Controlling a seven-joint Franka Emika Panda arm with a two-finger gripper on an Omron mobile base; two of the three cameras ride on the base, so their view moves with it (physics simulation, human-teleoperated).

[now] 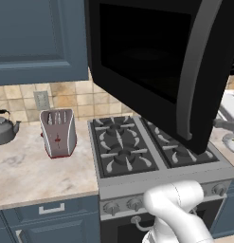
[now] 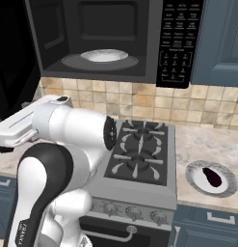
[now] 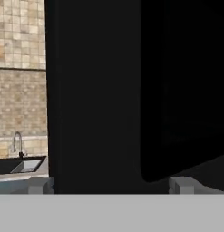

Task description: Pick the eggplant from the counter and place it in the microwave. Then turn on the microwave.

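Observation:
The dark purple eggplant (image 2: 212,177) lies on a round grey-rimmed dish (image 2: 226,188) on the beige counter (image 2: 200,140) right of the stove. The black microwave (image 2: 106,29) hangs above the stove with its door (image 1: 151,61) swung wide open; a white round plate (image 2: 105,55) sits inside and the keypad (image 2: 176,38) is on its right. My arm (image 2: 67,125) reaches left, toward the open door and far from the eggplant. In the hand view my gripper (image 3: 109,186) is open, its fingertips (image 3: 38,185) wide apart with nothing between them, close against the dark door (image 3: 131,90).
A grey gas stove (image 2: 137,154) sits under the microwave. A silver toaster (image 1: 58,133) and a kettle (image 1: 4,127) stand on the counter (image 1: 33,166) left of it. Blue cabinets (image 1: 38,38) flank the microwave. A sink with a faucet (image 3: 17,145) shows far off.

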